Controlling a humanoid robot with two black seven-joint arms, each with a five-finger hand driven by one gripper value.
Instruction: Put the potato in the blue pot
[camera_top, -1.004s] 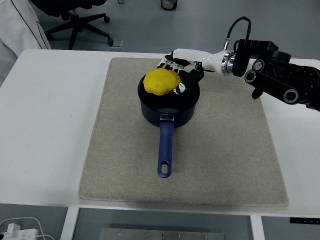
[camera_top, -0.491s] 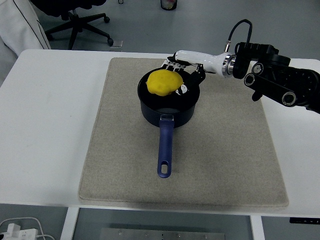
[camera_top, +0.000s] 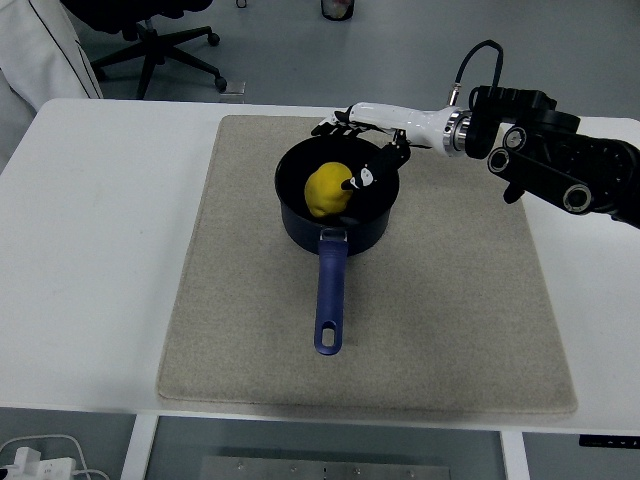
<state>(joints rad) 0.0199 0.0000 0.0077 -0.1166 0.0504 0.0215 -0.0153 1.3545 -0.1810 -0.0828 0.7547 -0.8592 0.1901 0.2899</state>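
The right hand (camera_top: 368, 150) hovers over the blue pot (camera_top: 337, 205) with fingers spread and empty, the potato (camera_top: 325, 189) resting inside.

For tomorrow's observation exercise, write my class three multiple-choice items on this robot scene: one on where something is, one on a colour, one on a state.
1. Where is the potato?
A. Inside the blue pot
B. On the mat beside the pot
C. On the bare white table

2. What colour is the potato?
A. Brown
B. Yellow
C. Red

3. What is the state of the right hand?
A. Clamped around the pot's handle
B. Lifting the potato high above the table
C. Fingers spread over the pot's far rim, holding nothing

Answers:
1. A, since the potato lies within the pot's walls.
2. B, since it shows bright yellow against the dark interior.
3. C, since the fingers fan open at the rim, and the potato sits free below.
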